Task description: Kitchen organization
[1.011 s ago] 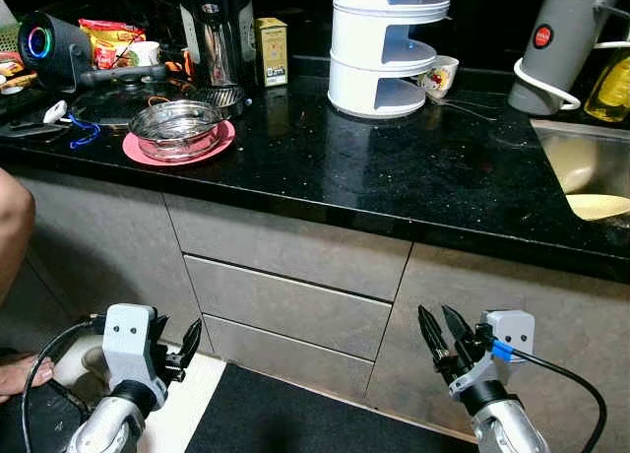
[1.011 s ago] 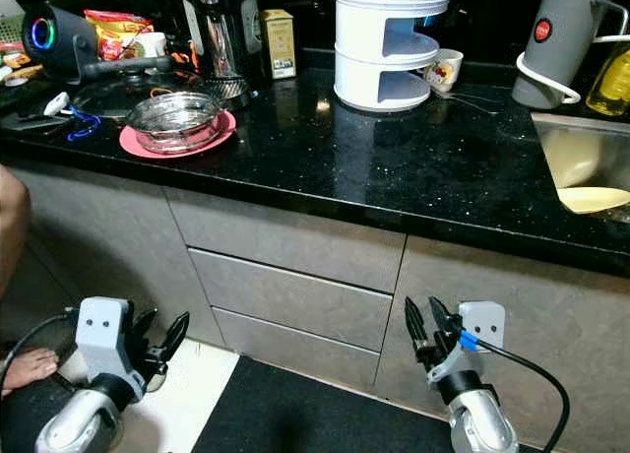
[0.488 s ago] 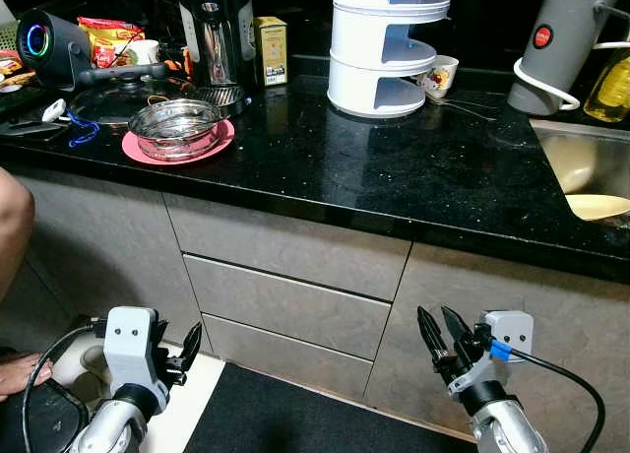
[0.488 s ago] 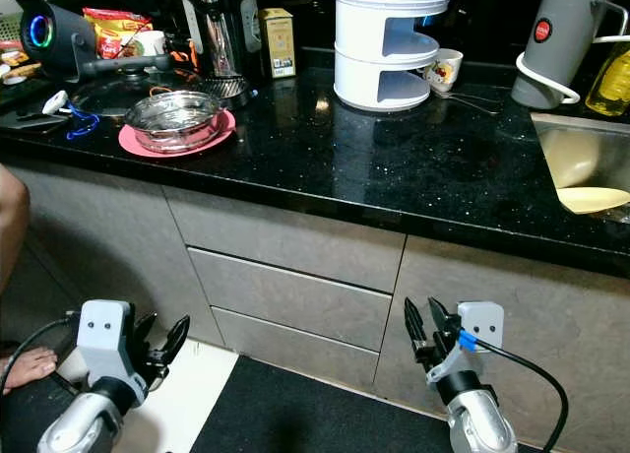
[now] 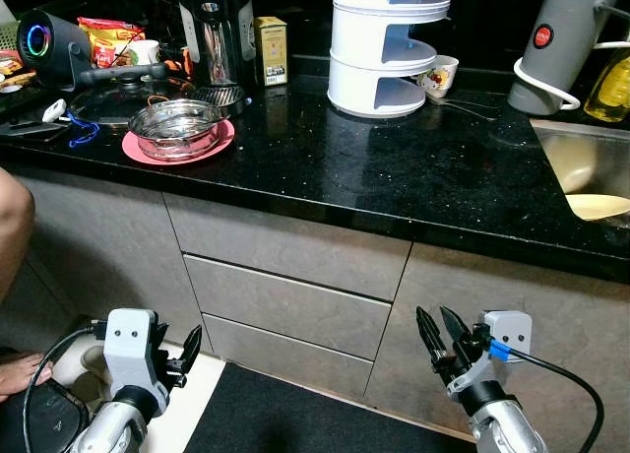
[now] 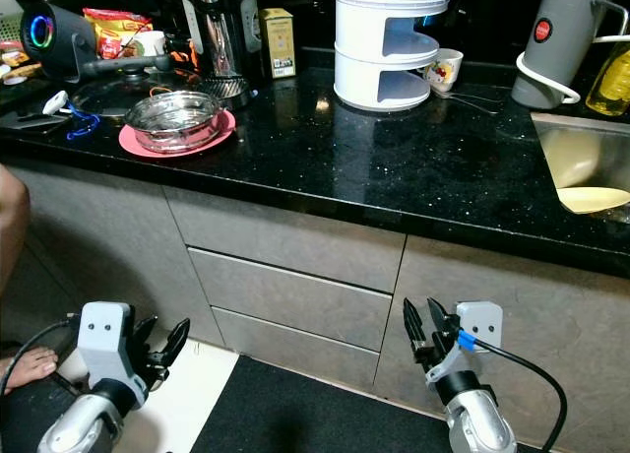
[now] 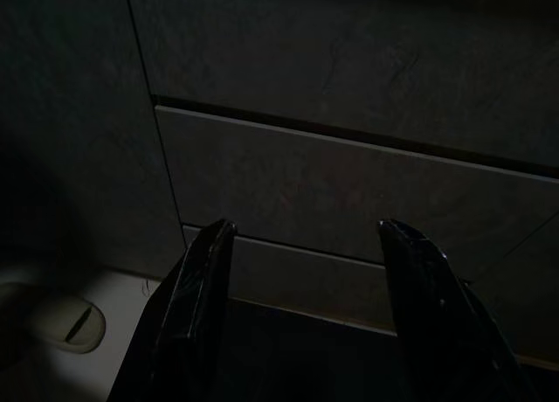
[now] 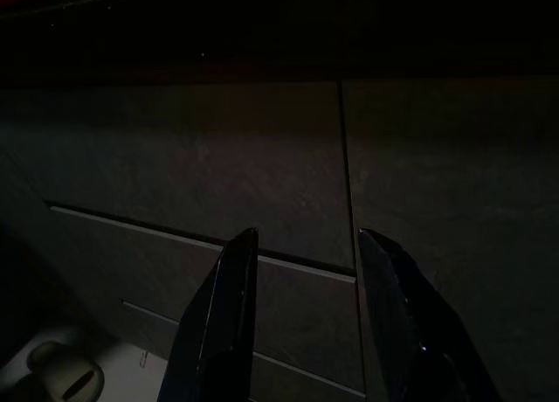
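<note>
Both arms hang low in front of the grey cabinet drawers (image 5: 295, 305). My left gripper (image 6: 165, 330) is open and empty, its fingers spread before a drawer front (image 7: 349, 192). My right gripper (image 5: 433, 313) is open and empty too, pointing up at the cabinet face (image 8: 262, 175). On the black counter (image 5: 394, 177) a steel bowl (image 5: 177, 126) sits on a pink plate (image 5: 222, 143) at the left. A white tiered rack (image 5: 379, 49) stands at the back, with a painted cup (image 5: 439, 76) beside it.
A grey kettle (image 5: 563, 49) stands by the sink (image 5: 576, 162), which holds a yellow plate (image 5: 600, 207). A speaker (image 5: 44, 41), a glass lid (image 5: 113, 98), a coffee maker (image 5: 212, 39) and a yellow box (image 5: 272, 51) crowd the back left. A person's leg (image 5: 12, 226) is at the left edge.
Neither arm has really moved; everything else stands as before.
</note>
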Robot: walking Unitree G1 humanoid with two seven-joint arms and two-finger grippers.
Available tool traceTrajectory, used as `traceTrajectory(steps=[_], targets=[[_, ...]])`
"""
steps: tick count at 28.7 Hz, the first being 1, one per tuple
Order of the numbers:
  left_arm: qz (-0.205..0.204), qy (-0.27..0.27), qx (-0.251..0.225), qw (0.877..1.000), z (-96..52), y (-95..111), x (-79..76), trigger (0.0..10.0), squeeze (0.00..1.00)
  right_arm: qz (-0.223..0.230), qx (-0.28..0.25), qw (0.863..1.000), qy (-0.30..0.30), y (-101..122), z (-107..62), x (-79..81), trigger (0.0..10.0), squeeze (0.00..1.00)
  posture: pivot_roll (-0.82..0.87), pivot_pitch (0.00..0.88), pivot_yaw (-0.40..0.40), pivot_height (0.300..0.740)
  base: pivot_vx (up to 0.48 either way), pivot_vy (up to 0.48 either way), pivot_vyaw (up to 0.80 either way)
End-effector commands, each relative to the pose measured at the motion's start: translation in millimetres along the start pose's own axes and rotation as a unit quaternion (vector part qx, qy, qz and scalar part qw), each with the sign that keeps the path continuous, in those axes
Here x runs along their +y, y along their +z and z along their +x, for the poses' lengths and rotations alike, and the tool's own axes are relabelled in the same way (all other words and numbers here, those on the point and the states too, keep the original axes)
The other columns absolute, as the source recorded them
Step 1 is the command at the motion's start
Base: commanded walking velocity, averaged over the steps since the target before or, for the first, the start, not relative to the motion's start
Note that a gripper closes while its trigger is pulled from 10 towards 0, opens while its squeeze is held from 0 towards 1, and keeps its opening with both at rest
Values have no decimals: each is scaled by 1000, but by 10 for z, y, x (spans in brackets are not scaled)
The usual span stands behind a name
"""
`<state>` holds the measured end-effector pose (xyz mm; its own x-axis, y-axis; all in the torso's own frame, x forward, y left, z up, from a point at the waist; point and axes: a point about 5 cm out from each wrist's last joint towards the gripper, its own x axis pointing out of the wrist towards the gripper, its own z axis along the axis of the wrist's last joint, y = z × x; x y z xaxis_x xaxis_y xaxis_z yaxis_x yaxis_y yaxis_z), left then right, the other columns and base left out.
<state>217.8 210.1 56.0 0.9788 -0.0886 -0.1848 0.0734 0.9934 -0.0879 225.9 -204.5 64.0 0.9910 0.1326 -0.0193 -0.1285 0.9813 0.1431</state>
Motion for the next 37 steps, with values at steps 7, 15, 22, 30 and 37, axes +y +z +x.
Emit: traceTrajectory(steps=[7, 15, 22, 30, 37], targets=[[6, 2, 6, 1000, 22, -28, 74, 10000, 0, 8, 10, 1000, 0, -44, 2, 16, 10000, 0, -45, 0, 5, 740, 0, 0, 0], [5, 3, 8, 1000, 39, -60, 99, 10000, 0, 10, 8, 1000, -2, -41, 2, 15, 10000, 0, -43, 4, 3, 740, 0, 0, 0], [3, 2, 7, 1000, 42, -71, 100, 10000, 0, 10, 5, 1000, -8, -31, 2, 5, 10000, 0, -44, 7, 3, 740, 0, 0, 0], [3, 0, 4, 1000, 45, -57, 87, 10000, 0, 9, 5, 1000, -8, -26, 3, 3, 10000, 0, -46, 9, 3, 740, 0, 0, 0], [3, -1, 1, 1000, 51, -36, 67, 10000, 0, 5, -2, 1000, -7, -4, 3, 12, 10000, 0, -45, 9, 4, 740, 0, 0, 0]])
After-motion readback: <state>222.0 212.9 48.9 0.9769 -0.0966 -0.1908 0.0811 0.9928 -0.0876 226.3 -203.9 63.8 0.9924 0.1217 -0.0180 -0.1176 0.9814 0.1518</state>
